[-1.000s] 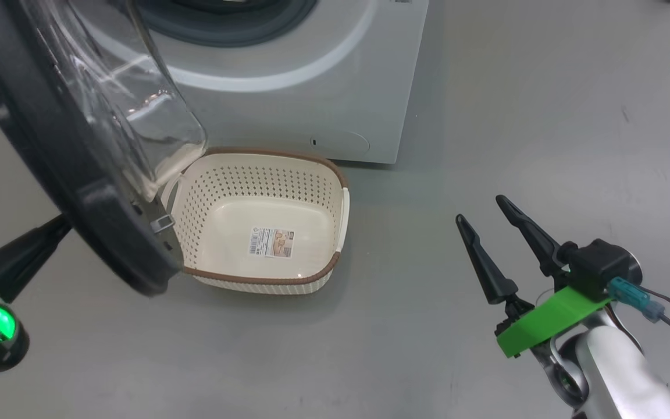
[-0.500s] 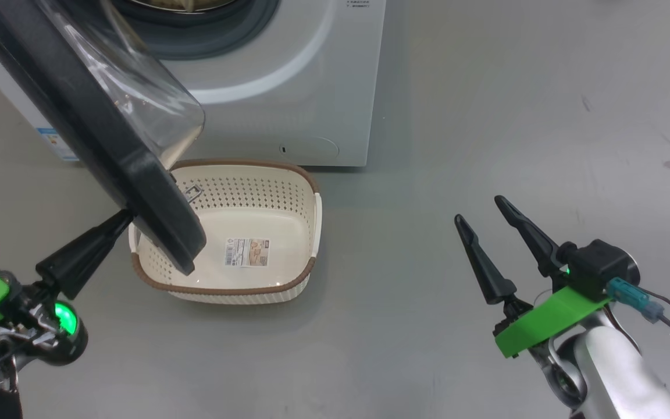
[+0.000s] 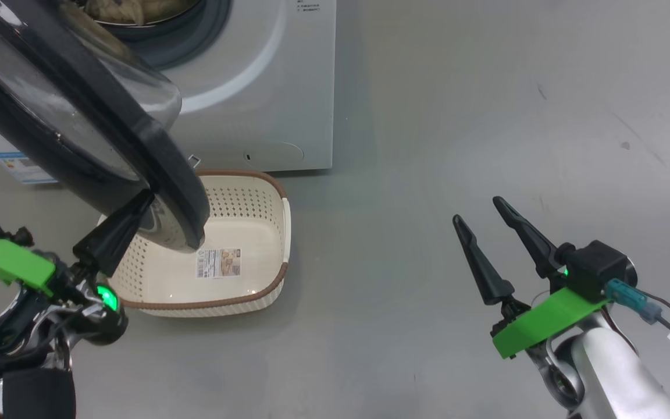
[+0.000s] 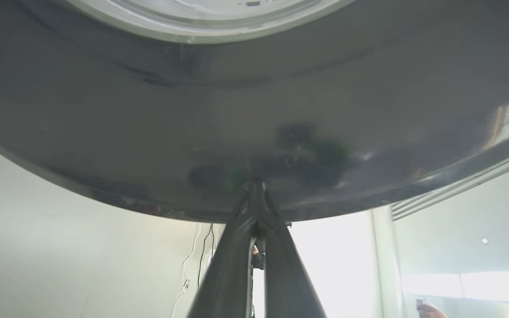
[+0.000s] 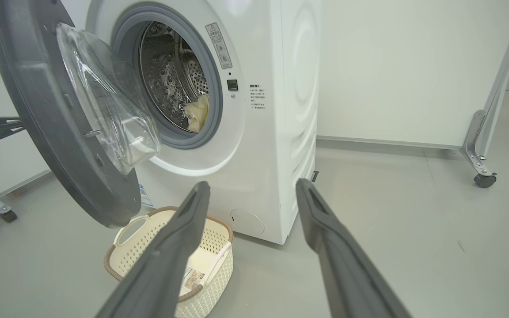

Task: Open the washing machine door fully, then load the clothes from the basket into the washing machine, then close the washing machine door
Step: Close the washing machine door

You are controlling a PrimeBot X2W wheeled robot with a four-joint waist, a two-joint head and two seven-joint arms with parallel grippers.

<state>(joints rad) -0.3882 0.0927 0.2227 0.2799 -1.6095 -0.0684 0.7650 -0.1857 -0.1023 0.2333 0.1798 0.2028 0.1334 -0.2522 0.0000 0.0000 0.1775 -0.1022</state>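
- The washing machine [image 3: 265, 105] is standing on the grey floor [image 3: 428, 145], and its round opening is showing the steel drum in the right wrist view.
- The washing machine door [image 3: 166, 174] is hanging partly open on the left side of the opening, its clear glass bowl facing the machine.
- In the head view, the door's lower edge is overlapping the left part of the basket [image 3: 242, 198].
- The left gripper [image 3: 137, 203] is staying closed, with its two fingers pressed together and nothing between them.
- Its tip is touching the glossy black outer face of the door near the lower rim, and the left wrist view is showing the tip meeting its own reflection there.
- The right gripper [image 3: 477, 210] is hovering over bare floor, well to the right of the basket, with its fingers spread wide and holding nothing.
- The clothes [image 5: 197, 112] are lying inside the drum, where a pale yellow bundle is showing at the bottom.
- The basket is sitting on the floor just in front of the machine, and the label [image 3: 218, 263] on its floor is showing.
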